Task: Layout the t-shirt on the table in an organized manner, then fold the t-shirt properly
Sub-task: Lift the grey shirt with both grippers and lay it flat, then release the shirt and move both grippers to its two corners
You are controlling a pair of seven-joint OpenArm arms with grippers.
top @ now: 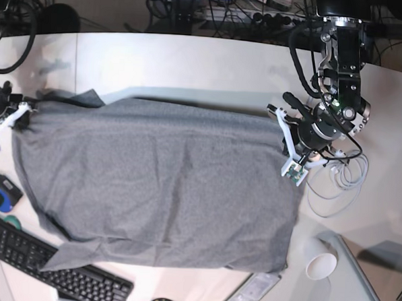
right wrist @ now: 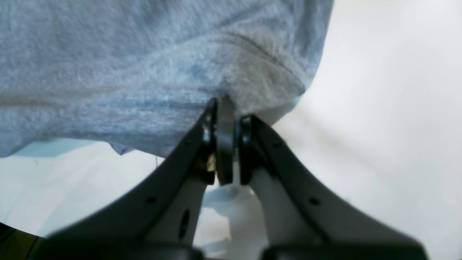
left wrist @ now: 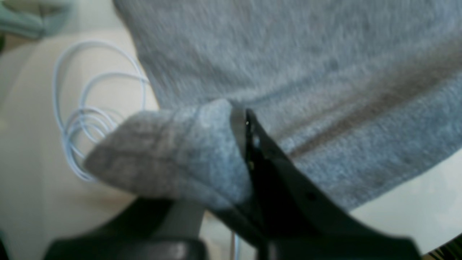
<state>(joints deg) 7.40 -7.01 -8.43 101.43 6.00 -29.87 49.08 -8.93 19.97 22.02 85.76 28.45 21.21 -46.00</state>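
The heather-grey t-shirt lies spread wide across the white table, stretched between my two grippers. My left gripper is shut on the shirt's right edge. In the left wrist view a fold of the t-shirt wraps over the left gripper. My right gripper is shut on the shirt's left edge. The right wrist view shows the right gripper pinching a bunched hem of the t-shirt, lifted slightly above the table. The shirt's lower left corner trails toward the keyboard.
A black keyboard lies at the front left, with a blue round item beside it. A coiled white cable lies right of the left arm. A white cup, a phone and a glass corner panel are at the front right.
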